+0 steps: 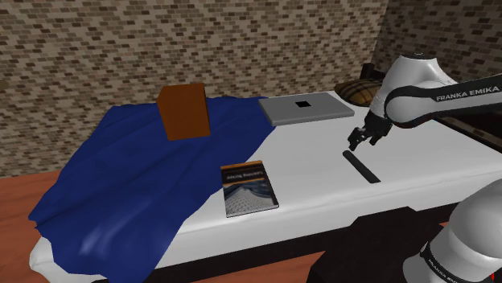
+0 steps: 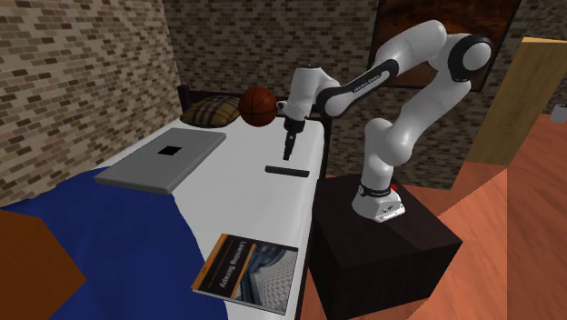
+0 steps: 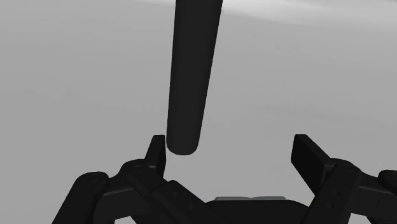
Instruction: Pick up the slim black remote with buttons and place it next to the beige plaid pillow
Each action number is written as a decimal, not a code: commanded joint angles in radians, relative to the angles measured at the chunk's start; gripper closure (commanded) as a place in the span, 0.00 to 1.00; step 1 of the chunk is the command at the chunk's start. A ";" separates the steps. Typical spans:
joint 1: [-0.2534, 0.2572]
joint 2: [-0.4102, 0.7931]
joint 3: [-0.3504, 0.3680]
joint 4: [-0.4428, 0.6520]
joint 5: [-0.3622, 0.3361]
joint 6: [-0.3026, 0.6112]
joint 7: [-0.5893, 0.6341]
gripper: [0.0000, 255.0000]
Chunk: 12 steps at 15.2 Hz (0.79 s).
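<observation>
**Remote (image 1: 361,167) flat on bed (image 1: 322,173); tool (image 1: 355,145) open above it**

The slim black remote lies on the white sheet, near the bed edge facing the stand. The tool hangs over one end of it with its fingers (image 3: 308,156) spread wide, holding nothing. In the wrist view that end sits beside one finger, unclasped. The plaid pillow (image 2: 209,113) lies at the bed's head, well apart from the remote, with a basketball (image 2: 258,106) beside it. A grey laptop (image 1: 306,108), a book (image 1: 248,189), a brown box (image 1: 184,111) and a blue blanket (image 1: 137,185) lie farther off.

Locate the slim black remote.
In the shoulder view the remote lies on the white surface, right side, just below the open pincer, apart from the plaid pillow.
</observation>
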 commanded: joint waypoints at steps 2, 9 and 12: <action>-0.049 0.065 0.004 -0.065 -0.026 0.137 0.052 0.00; -0.101 0.217 0.009 -0.105 -0.061 0.333 0.101 0.00; -0.110 0.290 0.011 -0.109 -0.072 0.410 0.108 0.00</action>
